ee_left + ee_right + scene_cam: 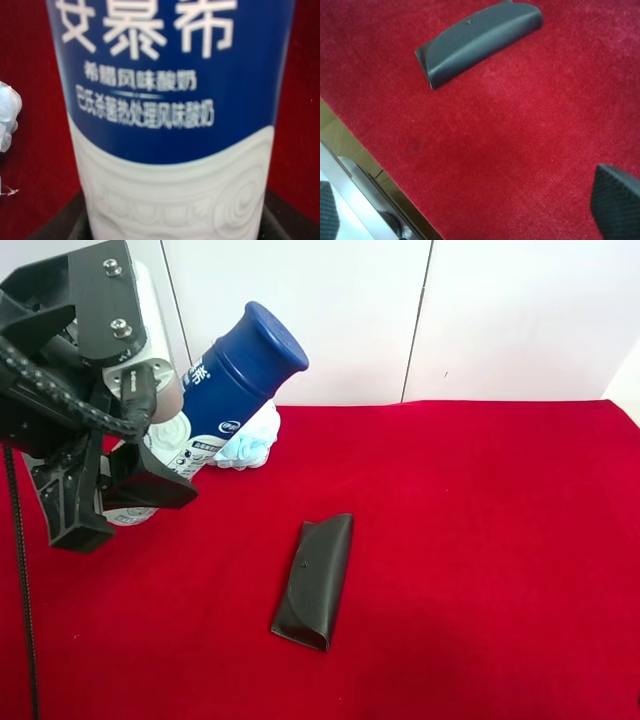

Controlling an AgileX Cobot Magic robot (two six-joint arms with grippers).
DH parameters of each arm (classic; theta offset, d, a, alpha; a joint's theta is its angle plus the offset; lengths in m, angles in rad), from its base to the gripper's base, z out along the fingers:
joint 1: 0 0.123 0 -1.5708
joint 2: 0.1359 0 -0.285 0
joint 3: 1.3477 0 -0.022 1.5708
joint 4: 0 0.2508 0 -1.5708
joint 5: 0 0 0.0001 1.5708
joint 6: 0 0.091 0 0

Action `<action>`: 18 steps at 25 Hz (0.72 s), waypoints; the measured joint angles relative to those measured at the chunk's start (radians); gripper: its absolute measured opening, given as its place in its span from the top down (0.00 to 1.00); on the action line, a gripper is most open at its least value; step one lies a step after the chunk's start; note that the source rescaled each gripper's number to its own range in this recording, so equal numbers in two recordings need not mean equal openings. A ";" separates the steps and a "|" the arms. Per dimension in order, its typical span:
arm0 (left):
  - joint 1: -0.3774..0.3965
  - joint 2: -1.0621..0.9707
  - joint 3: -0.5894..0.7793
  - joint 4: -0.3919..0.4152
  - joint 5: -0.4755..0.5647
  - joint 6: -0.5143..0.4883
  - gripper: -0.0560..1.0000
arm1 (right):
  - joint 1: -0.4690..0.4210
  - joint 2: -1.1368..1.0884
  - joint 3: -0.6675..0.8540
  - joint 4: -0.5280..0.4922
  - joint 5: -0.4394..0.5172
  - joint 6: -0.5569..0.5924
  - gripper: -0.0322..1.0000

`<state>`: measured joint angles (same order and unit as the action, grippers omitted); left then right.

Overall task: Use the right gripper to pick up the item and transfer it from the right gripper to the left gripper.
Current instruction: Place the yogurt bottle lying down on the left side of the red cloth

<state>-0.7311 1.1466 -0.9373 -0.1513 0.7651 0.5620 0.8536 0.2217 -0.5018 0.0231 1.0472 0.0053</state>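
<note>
A red-covered bench (480, 540) carries the scene. The left end effector (118, 502), on its grey screwed block, is closed around the item (235, 375). The bottle sits tilted between the jaws, raised off the bench. The white lower body is in the grip and the dark blue cap end points up and away from the end effector.

The left wrist view confirms the hold, showing a dark finger pressed against each side of the white base and the blue printed band rising above them. The bottle looks like a rigid, smooth-walled plastic cylinder, probably light and unlikely to crush. Its glossy round wall could twist or slide under a loose pinch. The straight body looks like the best place to hold it, squarely across the middle. The present low grip leaves the blue upper half free.

The right end effector (472, 207) holds nothing and its jaws stand wide apart. Only its fingertips (617, 200) show at the edges of its wrist view, above bare cloth. A flat black glasses case (315, 580) lies on the bench ahead of those fingertips, apart from them. A light blue mesh sponge (255, 445) rests just beyond the left end effector, behind the bottle. Whether sponge and bottle touch cannot be told.
</note>
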 joint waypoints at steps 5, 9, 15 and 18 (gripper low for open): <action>0.000 0.000 0.000 -0.006 -0.018 0.000 0.83 | -0.071 0.000 0.000 0.003 0.000 0.000 0.00; 0.000 0.000 0.000 -0.010 -0.036 0.000 0.83 | -0.229 -0.008 0.000 0.003 0.000 0.000 0.00; 0.000 0.000 0.000 -0.010 -0.036 0.000 0.83 | -0.472 -0.159 0.006 0.003 -0.001 0.000 0.00; 0.000 0.000 0.000 -0.010 -0.036 -0.013 0.83 | -0.581 -0.220 0.007 0.003 -0.001 0.000 0.00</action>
<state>-0.7311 1.1466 -0.9373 -0.1609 0.7289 0.5494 0.2725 0.0021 -0.4952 0.0262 1.0460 0.0053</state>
